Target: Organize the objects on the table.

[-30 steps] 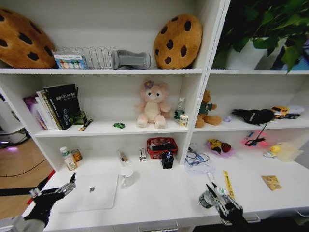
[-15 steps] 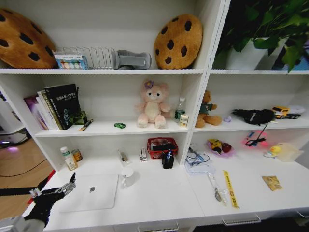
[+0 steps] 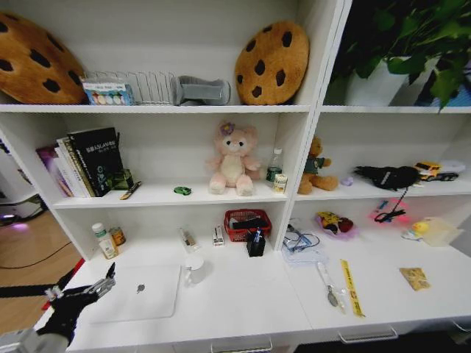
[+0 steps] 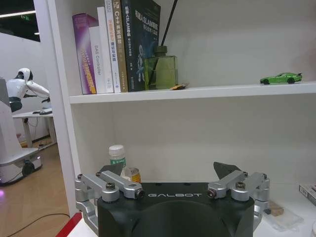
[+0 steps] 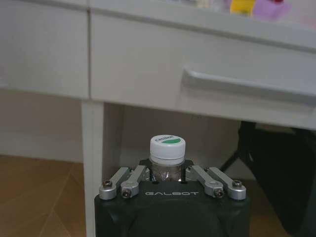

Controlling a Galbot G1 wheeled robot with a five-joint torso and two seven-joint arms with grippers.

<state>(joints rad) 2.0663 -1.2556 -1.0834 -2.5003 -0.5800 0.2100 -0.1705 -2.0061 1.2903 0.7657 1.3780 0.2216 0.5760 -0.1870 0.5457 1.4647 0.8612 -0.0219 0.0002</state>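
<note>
Below the bench's drawer [image 5: 197, 81], the right gripper [image 5: 168, 170] clamps a light, rigid, slippery jar [image 5: 167, 154] at its body; left gripper [image 4: 170, 185] spread empty.

Right gripper [image 5: 168, 173] has dropped off the bench top since 1 s ago, taking along the small white-capped bottle [image 5: 167, 154]; it now sits lower than the bench [image 5: 148, 64] drawer fronts, jaws clamped on the bottle

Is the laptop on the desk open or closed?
Closed: the silver laptop lies flat on the white desk, lid down, logo facing up.
</note>
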